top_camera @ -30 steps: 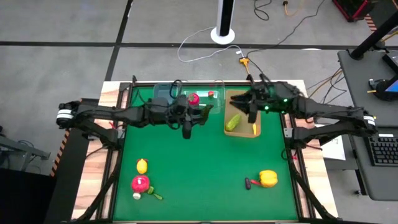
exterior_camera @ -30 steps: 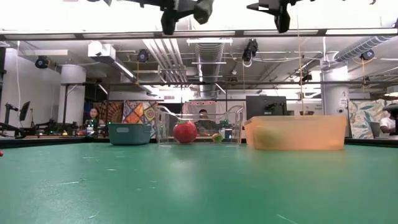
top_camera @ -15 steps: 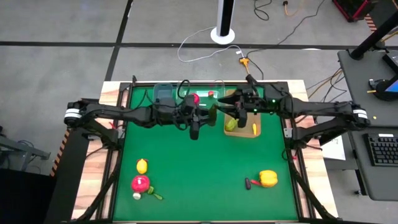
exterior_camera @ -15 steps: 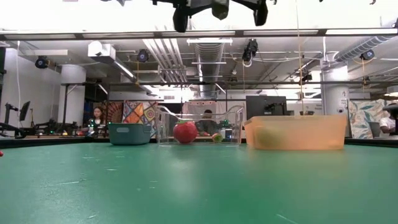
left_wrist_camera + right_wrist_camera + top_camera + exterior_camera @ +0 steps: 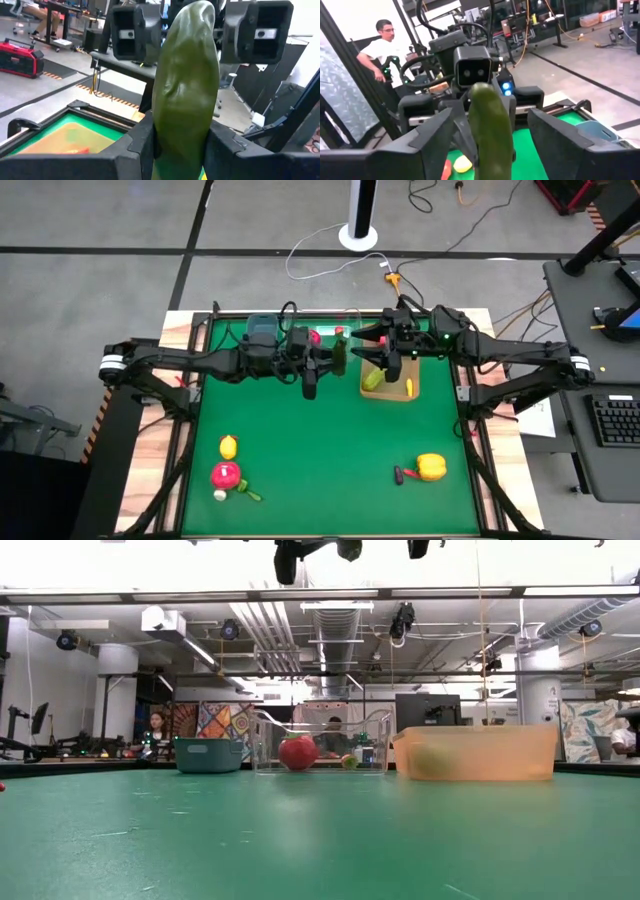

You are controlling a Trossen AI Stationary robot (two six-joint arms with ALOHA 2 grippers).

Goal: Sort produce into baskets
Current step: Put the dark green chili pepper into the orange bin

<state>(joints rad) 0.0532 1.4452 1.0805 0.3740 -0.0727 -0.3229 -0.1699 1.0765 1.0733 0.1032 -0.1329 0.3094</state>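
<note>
Two grippers meet high above the far-centre of the green table (image 5: 330,450), seen in the upper middle of the high view. The left gripper (image 5: 337,358) is clamped on a dark green cucumber (image 5: 186,85), which fills the centre of the left wrist view and hides most of what lies behind it. The right gripper (image 5: 362,348) faces it with fingers (image 5: 567,145) spread apart on either side of the cucumber's tip, not touching it. In the low view both grippers are cut off by the upper edge. At the upper centre of the high view, the blue-grey bin (image 5: 260,326) and clear tub (image 5: 322,745) are partly covered by the left arm; the tub holds a red round piece (image 5: 297,752). The tan tray (image 5: 403,395) holds another cucumber (image 5: 373,377), blurred through its wall in the low view. A lemon (image 5: 228,447) and yellow pepper (image 5: 431,467) lie in the lower half of the table.
</note>
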